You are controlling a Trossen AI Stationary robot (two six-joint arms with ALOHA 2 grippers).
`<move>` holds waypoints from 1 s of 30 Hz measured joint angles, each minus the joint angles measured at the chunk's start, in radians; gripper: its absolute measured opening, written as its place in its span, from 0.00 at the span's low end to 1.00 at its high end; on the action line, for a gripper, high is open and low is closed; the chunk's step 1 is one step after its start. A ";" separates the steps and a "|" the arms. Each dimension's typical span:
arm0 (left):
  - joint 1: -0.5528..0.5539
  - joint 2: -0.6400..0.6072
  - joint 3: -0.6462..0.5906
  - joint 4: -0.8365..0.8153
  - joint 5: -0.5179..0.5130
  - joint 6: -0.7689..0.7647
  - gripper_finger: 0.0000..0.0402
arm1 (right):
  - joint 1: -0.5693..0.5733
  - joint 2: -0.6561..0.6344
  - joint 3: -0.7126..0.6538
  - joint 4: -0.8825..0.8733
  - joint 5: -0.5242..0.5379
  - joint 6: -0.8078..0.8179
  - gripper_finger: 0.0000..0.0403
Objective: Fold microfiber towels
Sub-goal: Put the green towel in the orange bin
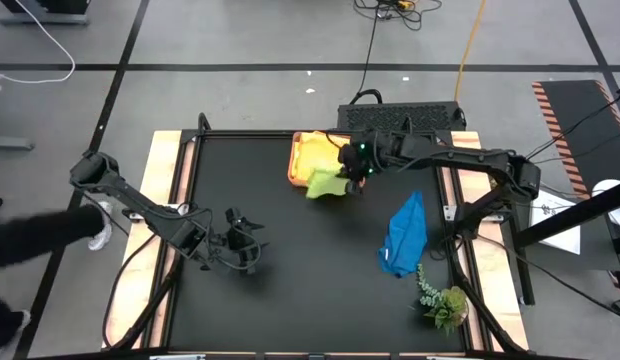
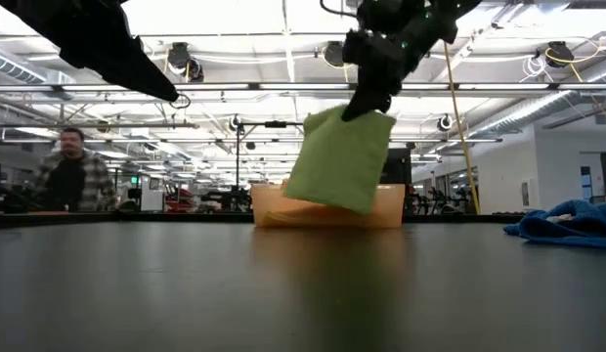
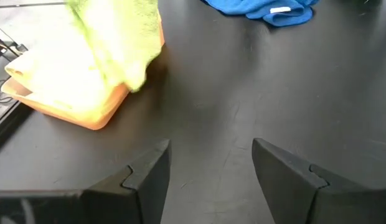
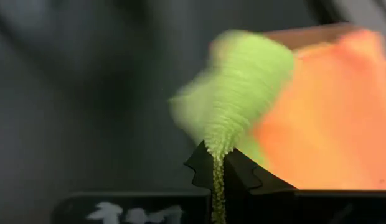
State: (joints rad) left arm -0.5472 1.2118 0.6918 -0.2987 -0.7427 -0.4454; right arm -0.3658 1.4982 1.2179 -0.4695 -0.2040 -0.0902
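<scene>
A folded lime green towel [image 1: 327, 183] hangs from my right gripper [image 1: 352, 172] beside the orange tray [image 1: 302, 158] at the table's far middle; it also shows in the low view [image 2: 340, 159]. Yellow and orange cloth [image 1: 318, 150] lies in the tray. A blue towel [image 1: 404, 236] lies crumpled on the table's right part. My left gripper [image 1: 245, 243] is open and empty above the table's near left. My right gripper pinches the lime green towel's upper edge [image 4: 216, 151] between its two fingers, which point down from above. The folded towel hangs below the fingers, tilted, lifted clear of the table in the low view [image 2: 367, 115].
A green plant sprig [image 1: 441, 300] lies at the table's near right corner. A person's dark trouser leg and shoe show at the left, off the table. Bare black table lies in the middle and near part.
</scene>
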 joint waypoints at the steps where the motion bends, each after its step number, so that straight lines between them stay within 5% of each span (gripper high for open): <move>1: 0.000 0.000 0.000 -0.004 0.000 0.000 0.56 | 0.011 0.000 0.000 0.006 -0.016 0.003 0.00; 16: 0.053 0.001 0.000 -0.011 -0.019 0.018 0.56 | -0.167 0.182 0.000 0.155 0.156 -0.249 0.00; 22: 0.081 0.001 0.000 -0.013 -0.009 0.019 0.56 | -0.171 0.253 0.000 0.267 0.279 -0.455 0.00; 30: 0.104 0.001 0.000 -0.015 0.014 0.024 0.56 | -0.170 0.268 0.000 0.340 0.312 -0.563 0.00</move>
State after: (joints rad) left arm -0.4430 1.2125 0.6914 -0.3141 -0.7291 -0.4212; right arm -0.5361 1.7664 1.2182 -0.1292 0.1083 -0.6536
